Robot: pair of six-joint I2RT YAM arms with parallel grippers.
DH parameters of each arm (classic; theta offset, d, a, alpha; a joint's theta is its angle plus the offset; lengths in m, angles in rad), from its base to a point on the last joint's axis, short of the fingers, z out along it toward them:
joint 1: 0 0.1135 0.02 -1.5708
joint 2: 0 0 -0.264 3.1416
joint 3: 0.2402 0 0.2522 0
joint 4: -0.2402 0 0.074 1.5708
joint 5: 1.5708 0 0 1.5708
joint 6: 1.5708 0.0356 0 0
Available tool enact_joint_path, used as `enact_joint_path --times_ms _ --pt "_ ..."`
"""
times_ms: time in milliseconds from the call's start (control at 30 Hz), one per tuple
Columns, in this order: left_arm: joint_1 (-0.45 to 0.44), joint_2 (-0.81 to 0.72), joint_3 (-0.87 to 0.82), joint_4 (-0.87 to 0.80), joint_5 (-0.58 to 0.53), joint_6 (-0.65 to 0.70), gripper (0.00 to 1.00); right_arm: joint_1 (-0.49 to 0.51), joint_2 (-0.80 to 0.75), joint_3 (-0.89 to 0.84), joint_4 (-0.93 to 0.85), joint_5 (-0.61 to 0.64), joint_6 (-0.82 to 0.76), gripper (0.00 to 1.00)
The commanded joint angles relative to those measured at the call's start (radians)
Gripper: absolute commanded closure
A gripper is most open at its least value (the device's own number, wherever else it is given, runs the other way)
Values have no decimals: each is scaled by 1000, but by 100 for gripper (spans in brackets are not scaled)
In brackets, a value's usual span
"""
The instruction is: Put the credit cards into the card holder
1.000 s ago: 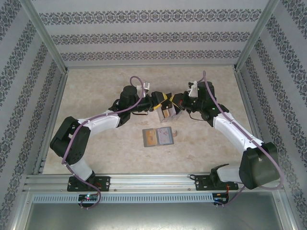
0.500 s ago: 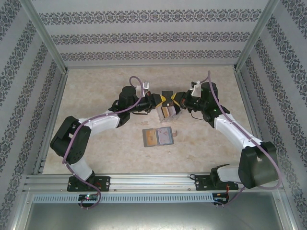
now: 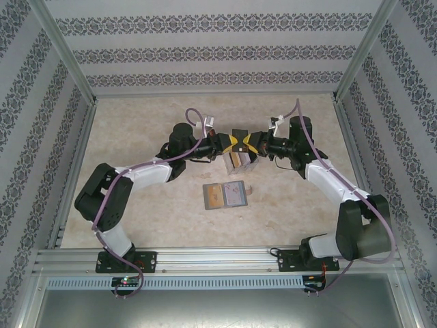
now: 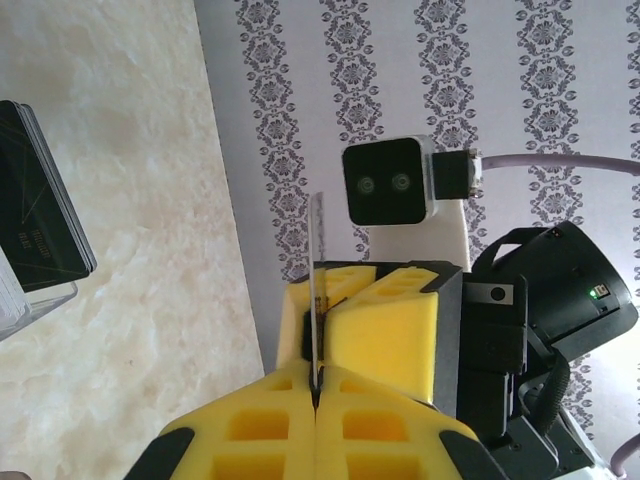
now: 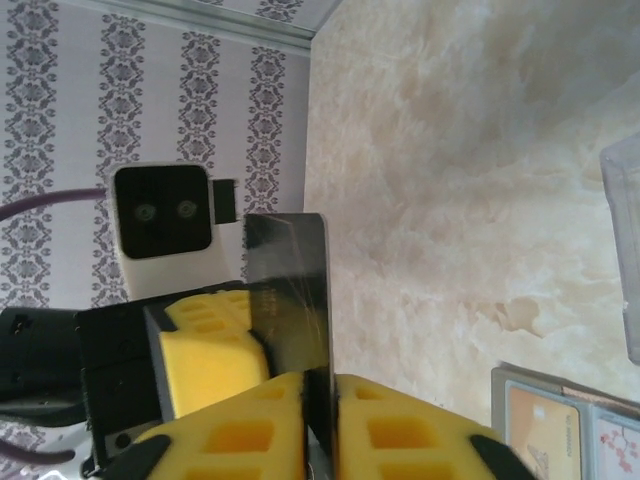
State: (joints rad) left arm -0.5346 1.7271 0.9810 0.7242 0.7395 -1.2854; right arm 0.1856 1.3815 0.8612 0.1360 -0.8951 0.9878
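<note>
While the left hand point(image 4: 316, 382) clamps the dark credit card point(image 5: 290, 270), right hand point(image 5: 318, 388) straddles it, grip unclear

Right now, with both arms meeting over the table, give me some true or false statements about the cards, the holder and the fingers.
1. The left fingers are closed on a thin dark card. True.
2. The card holder is folded shut. False: it lies open on the table, with a tan card on one panel and a blue-grey card on the other.
3. The clear box is empty. False: a black card stands in it.
4. The right fingers face the left ones, with the same dark card running between them. True.
</note>
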Motion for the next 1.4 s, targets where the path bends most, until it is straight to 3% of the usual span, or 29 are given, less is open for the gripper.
enact_joint_path --times_ms 0,33,100,167,233,300,400,567,1367 --pt "10 10 -2 102 38 -26 91 -11 -9 10 26 -33 -41 96" --pt "10 7 -2 76 33 -16 84 -12 -15 9 23 -34 -49 98" --pt "11 -11 -7 -29 10 27 61 -12 -31 13 -18 -28 -95 98" --pt "11 -44 -23 -156 -37 95 51 -11 -57 7 -103 39 -176 98" --pt "11 -92 -27 -378 -106 181 39 19 -107 -29 -222 242 -310 99" --pt "8 -130 -31 -595 -193 279 35 98 -174 -84 -288 489 -474 99" --pt "-2 -193 -88 -754 -303 345 32 187 -210 -125 -366 614 -550 99" --pt "-22 -266 -182 -897 -407 386 31 255 -173 -146 -457 648 -527 99" --pt "-60 -119 -213 -795 -325 369 38 282 -31 -296 -234 555 -490 98"
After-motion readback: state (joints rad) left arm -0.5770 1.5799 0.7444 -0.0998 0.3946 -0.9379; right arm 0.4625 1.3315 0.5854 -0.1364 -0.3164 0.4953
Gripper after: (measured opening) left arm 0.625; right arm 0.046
